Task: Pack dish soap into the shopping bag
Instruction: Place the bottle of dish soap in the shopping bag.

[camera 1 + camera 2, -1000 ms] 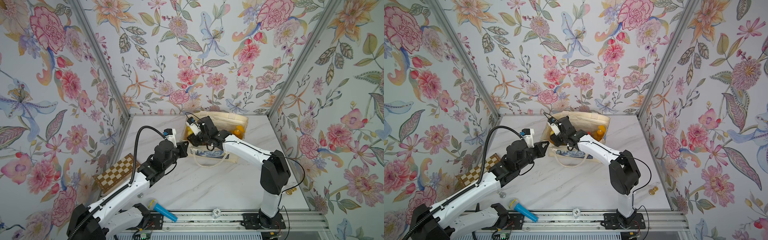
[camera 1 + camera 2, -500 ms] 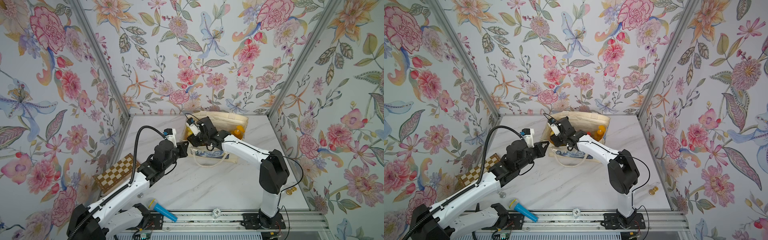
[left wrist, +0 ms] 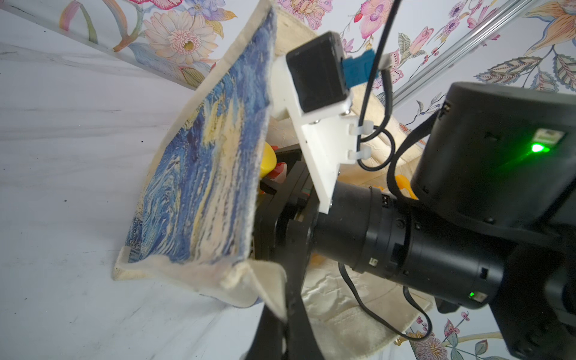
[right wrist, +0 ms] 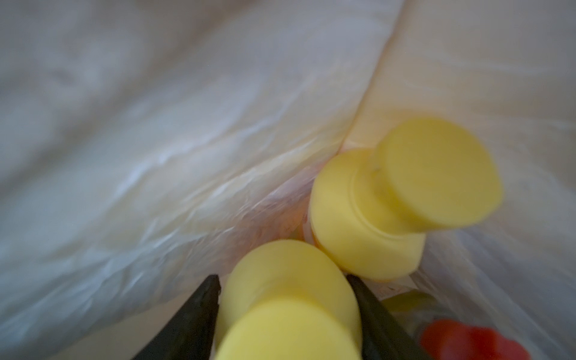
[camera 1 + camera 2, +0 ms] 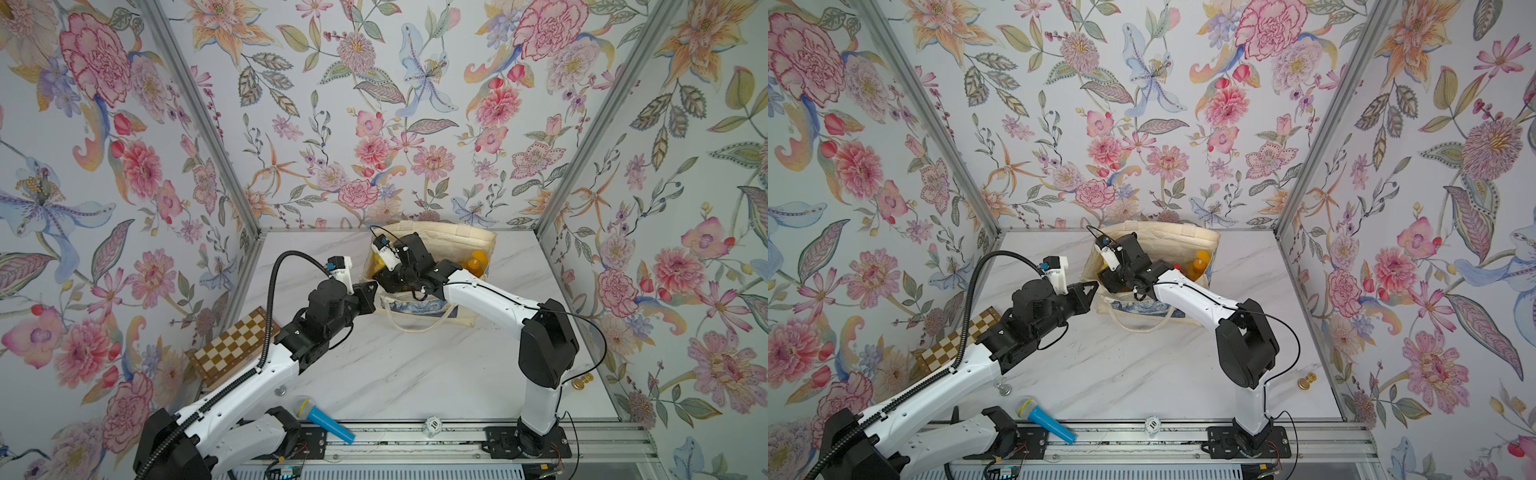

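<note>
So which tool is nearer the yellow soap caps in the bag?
Right. The right tool is inside the shopping bag, straddling one yellow cap; the left tool is outside, at the bag's edge.

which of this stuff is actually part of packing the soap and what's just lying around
Part of the job:
- bag
- yellow-capped bottles, in the bag
- orange bottle, in the bag
- red-capped bottle, in the bag

Just lying about:
- chessboard
- microphone
- die
- gold piece
</note>
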`<move>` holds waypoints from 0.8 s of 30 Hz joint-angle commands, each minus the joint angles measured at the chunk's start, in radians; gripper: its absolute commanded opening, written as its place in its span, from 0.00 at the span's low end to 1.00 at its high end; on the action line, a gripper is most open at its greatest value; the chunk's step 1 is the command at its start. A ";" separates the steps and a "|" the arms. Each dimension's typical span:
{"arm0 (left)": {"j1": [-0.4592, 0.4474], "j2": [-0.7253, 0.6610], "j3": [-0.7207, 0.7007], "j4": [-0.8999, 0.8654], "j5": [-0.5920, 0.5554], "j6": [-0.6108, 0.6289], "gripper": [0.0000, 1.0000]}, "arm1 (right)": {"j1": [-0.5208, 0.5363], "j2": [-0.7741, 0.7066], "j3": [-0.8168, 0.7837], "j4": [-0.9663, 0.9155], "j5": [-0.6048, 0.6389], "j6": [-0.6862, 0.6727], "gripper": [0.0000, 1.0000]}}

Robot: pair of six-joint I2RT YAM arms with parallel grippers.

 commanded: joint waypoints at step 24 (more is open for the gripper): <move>0.001 -0.021 0.059 0.171 -0.014 0.014 0.00 | 0.020 -0.159 0.004 0.016 0.002 0.007 0.74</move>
